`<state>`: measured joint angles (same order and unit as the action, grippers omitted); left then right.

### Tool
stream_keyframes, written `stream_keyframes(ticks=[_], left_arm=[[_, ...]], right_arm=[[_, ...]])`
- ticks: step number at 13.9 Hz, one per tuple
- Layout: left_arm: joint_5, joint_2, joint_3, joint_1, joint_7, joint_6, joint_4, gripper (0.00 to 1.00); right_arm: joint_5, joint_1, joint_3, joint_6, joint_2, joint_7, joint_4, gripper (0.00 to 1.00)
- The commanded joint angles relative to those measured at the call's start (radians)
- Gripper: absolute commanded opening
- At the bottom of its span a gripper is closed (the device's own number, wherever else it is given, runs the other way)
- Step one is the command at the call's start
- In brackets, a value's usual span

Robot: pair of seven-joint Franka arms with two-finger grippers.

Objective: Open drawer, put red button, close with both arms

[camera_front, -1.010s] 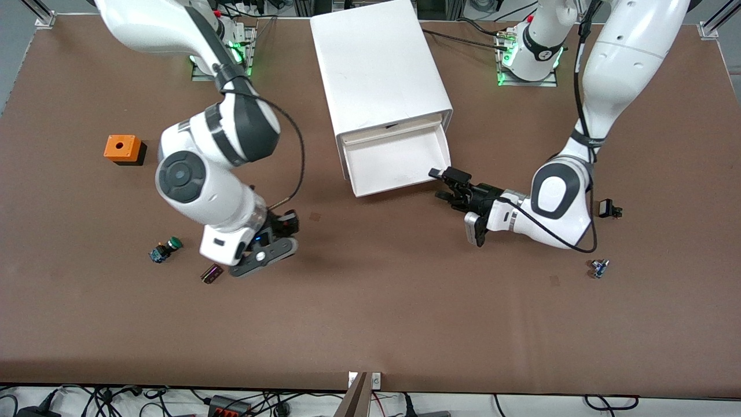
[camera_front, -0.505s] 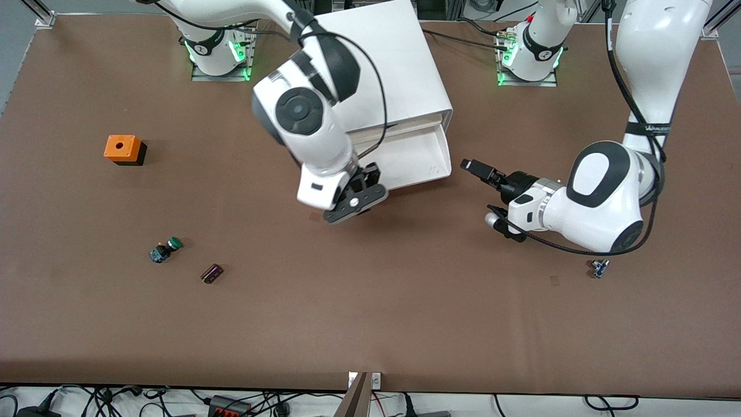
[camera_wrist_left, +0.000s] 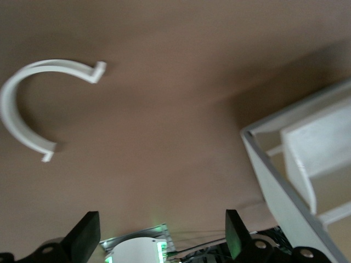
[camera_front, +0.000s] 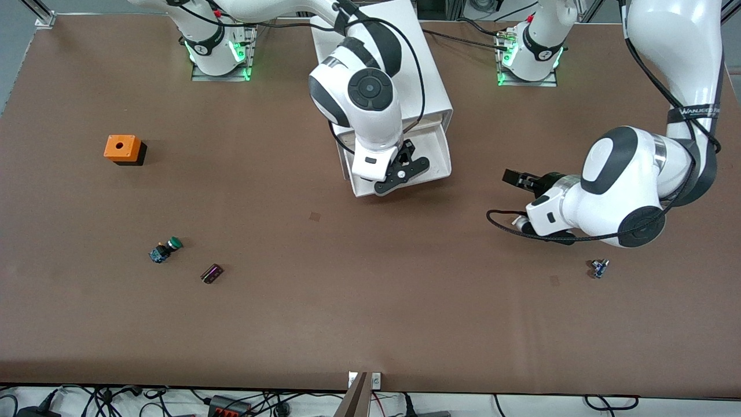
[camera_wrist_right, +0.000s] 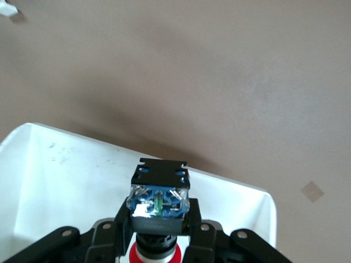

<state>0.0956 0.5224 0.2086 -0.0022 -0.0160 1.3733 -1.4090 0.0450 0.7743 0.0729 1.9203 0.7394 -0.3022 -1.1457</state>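
The white cabinet stands at the robots' edge of the table, its bottom drawer pulled open toward the front camera. My right gripper hangs over the open drawer. In the right wrist view it is shut on the red button, blue-and-black body outward and red cap by the palm, over the drawer's white floor. My left gripper is over the bare table beside the drawer, toward the left arm's end. Its fingers stand wide apart with nothing between them.
An orange box with a hole, a green-capped button and a small dark part lie toward the right arm's end. A small blue part lies toward the left arm's end. A white curved piece lies on the table.
My right arm has swung from the table near the green-capped button to over the open drawer. My left gripper has drawn back from the drawer toward the left arm's end.
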Motion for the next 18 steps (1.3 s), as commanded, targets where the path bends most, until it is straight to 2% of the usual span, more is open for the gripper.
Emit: stream_keyframes(ticks=[1, 3, 7, 12, 13, 14, 15, 18], left_arm=[[-0.078, -0.004, -0.005, 0.039, -0.007, -0.005, 0.021, 1.0], [-0.103, 0.028, -0.006, 0.062, 0.013, 0.036, 0.056, 1.0], [-0.111, 0.057, -0.012, 0.109, 0.045, 0.101, 0.064, 1.0], [-0.112, 0.051, -0.012, 0.142, 0.027, 0.159, 0.064, 1.0], [-0.114, 0.051, -0.011, 0.14, 0.027, 0.159, 0.062, 1.0], [-0.108, 0.051, -0.009, 0.143, 0.027, 0.159, 0.062, 1.0], [-0.114, 0.051, -0.009, 0.146, 0.028, 0.159, 0.062, 1.0], [-0.119, 0.051, -0.003, 0.139, 0.028, 0.158, 0.061, 1.0]], right_arm=[[-0.013, 0.016, -0.007, -0.007, 0.023, -0.018, 0.02, 0.0], [-0.005, 0.016, -0.001, -0.006, 0.041, -0.024, 0.021, 0.0], [-0.005, 0.04, 0.001, -0.004, 0.069, -0.075, 0.035, 0.0], [-0.007, 0.062, -0.001, -0.034, 0.069, -0.084, 0.034, 0.0], [-0.007, 0.059, -0.001, -0.032, 0.069, -0.084, 0.034, 0.03], [-0.007, 0.059, -0.004, -0.03, 0.069, -0.083, 0.034, 0.73], [-0.005, 0.056, -0.004, -0.026, 0.067, -0.081, 0.035, 1.0], [-0.004, 0.045, -0.008, -0.037, 0.054, -0.098, 0.06, 1.0]])
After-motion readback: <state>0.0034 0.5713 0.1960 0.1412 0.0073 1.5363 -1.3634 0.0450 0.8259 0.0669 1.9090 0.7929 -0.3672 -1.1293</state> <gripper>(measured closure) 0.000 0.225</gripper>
